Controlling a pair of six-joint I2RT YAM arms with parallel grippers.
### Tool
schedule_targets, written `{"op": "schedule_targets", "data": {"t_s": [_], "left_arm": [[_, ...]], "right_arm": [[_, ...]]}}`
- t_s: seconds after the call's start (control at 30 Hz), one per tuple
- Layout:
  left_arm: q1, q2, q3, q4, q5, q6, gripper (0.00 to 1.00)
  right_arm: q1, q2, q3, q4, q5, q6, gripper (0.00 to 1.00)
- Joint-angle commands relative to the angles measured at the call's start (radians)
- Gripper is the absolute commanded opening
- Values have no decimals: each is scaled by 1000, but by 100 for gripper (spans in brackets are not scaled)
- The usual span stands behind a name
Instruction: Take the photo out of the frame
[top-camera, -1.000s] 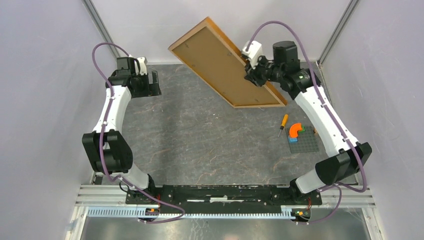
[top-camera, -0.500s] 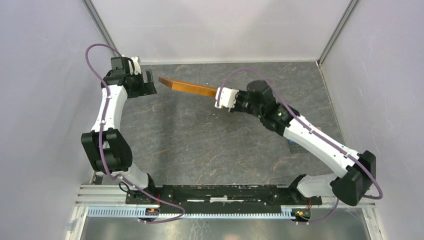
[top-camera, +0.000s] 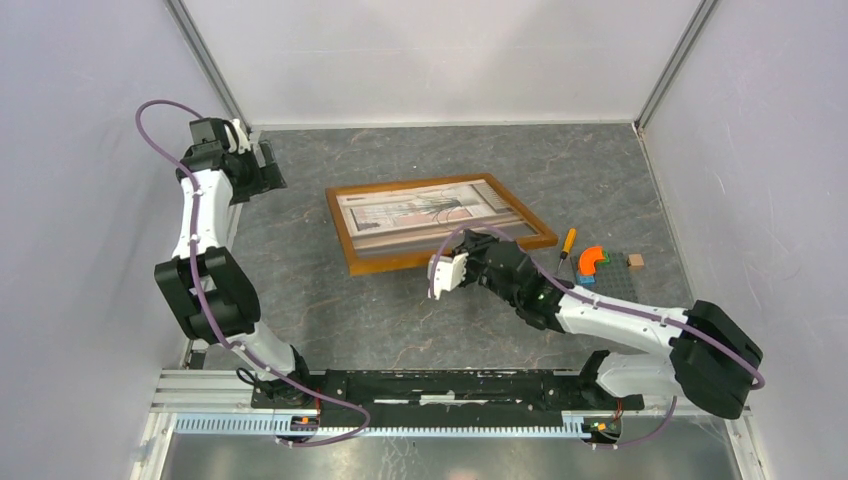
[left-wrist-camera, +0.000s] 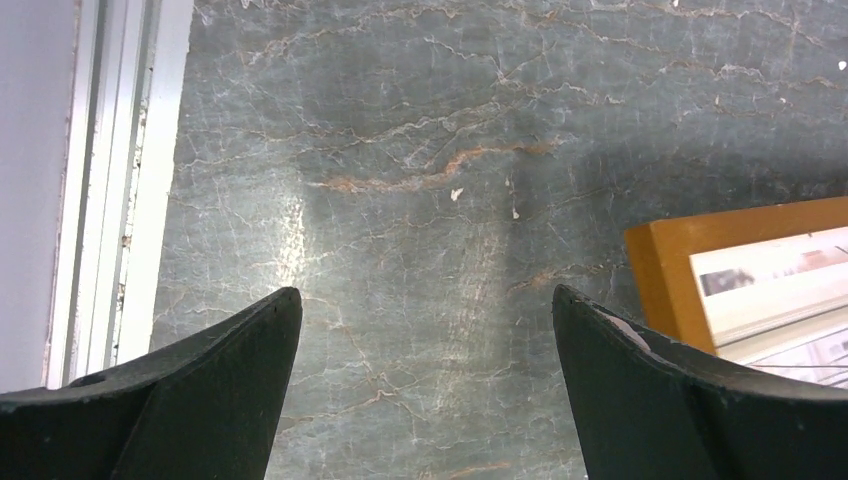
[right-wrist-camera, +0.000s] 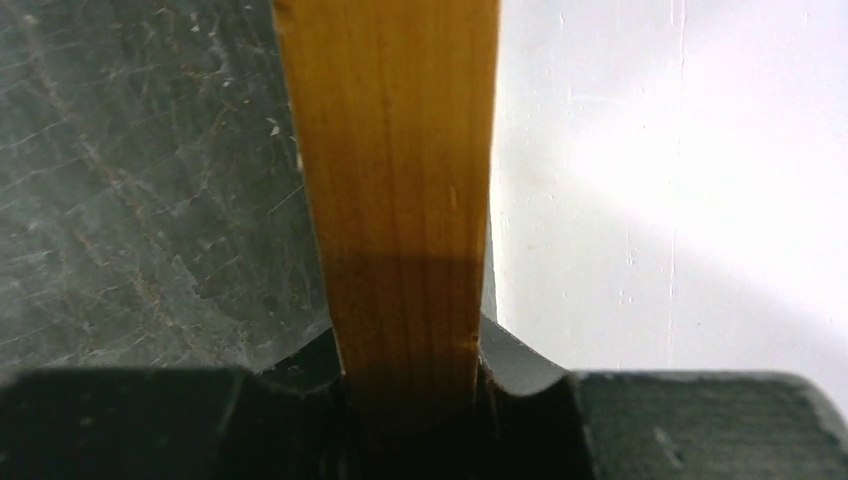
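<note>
Here, frame (right-wrist-camera: 395, 180) edge inside right hand (right-wrist-camera: 408, 352)

Grey veined desk (top-camera: 330, 310) enclosed by plain pale walls (top-camera: 90, 200) — corner seams at 11 and 1 o'clock carry slanted metal posts (top-camera: 205, 60). Aluminium rail (top-camera: 190, 392) spans 6 o'clock; lighting soft, diffuse.

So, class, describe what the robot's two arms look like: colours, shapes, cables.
Both the left arm and right arm have white tapered links joined by chunky black joint housings. A purple cable runs along each. The jaws are matte black wedges; a white block sits at the right wrist.
</note>
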Motion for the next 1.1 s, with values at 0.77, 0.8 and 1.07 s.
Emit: {"op": "schedule_targets", "data": {"t_s": [0.77,0.8,1.07], "left_arm": [[8,-124,-226,41,115,43,100],[7,-127,-229,41,123,48,100],[-5,-142,-261,42,214,113,100]], "right_arm": [[121,254,-296,389,-67,6,50],[121,256,-274,361,-74,22,58],[122,313,5,8,-277,141,92]]}}
